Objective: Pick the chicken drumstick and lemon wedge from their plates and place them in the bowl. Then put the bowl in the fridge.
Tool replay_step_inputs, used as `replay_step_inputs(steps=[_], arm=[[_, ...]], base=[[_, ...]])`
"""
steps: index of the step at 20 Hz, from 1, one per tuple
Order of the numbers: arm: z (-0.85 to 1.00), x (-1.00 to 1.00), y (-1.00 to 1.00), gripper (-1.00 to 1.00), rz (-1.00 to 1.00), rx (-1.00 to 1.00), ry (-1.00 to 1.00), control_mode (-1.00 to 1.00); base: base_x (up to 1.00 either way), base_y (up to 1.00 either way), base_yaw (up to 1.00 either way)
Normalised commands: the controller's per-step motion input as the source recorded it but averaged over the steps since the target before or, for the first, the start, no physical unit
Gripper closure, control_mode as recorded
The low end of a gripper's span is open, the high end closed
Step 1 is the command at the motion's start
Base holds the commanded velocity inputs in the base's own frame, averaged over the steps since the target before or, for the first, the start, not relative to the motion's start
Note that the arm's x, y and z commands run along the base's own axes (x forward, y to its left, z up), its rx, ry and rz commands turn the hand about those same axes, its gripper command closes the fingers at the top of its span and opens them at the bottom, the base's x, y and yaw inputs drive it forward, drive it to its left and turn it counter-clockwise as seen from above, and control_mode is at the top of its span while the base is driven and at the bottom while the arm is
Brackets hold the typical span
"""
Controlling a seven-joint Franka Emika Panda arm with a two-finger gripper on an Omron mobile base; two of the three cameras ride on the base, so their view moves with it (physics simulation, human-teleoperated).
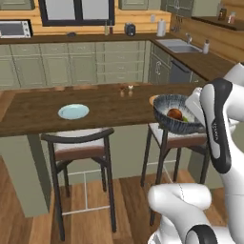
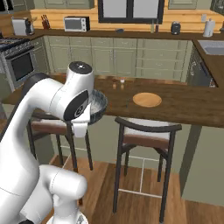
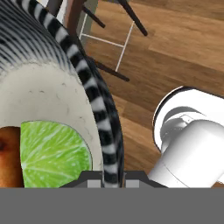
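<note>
My gripper (image 3: pixel 112 182) is shut on the rim of the dark patterned bowl (image 1: pixel 177 116) and holds it in the air off the counter's near edge, above a stool. Inside the bowl lie the reddish-brown chicken drumstick (image 1: pixel 174 113) and the green-yellow lemon wedge (image 3: pixel 53 154), side by side. In the right base view my arm covers most of the bowl (image 2: pixel 99 104). The pale blue plate (image 1: pixel 73 111) and the tan wooden plate (image 2: pixel 147 99) sit bare on the wooden counter (image 1: pixel 38 107). The fridge is out of view.
Two dark stools (image 1: pixel 78 143) (image 2: pixel 146 133) stand against the counter's front. Small shakers (image 2: pixel 118 82) sit at its far edge. Behind are pale green cabinets (image 1: pixel 71 64), a sink (image 1: pixel 178 45), a microwave (image 2: pixel 76 23) and a stove (image 2: pixel 17 59).
</note>
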Motion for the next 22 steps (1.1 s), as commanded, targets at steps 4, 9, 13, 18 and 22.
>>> replay_step_inputs(steps=[4,9,13,18,22], arm=[[0.0,0.0,0.0,1.0,0.0,0.0,0.0,1.0],[0.0,0.0,0.0,1.0,0.0,0.0,0.0,1.0],[0.0,0.0,0.0,1.0,0.0,0.0,0.0,1.0],[0.0,0.0,0.0,1.0,0.0,0.0,0.0,1.0],[0.0,0.0,0.0,1.0,0.0,0.0,0.0,1.0]], base=[[-0.74,1.0,0.22],[-0.09,1.0,0.19],[0.21,1.0,0.24],[0.68,1.0,0.11],[1.0,1.0,0.0]])
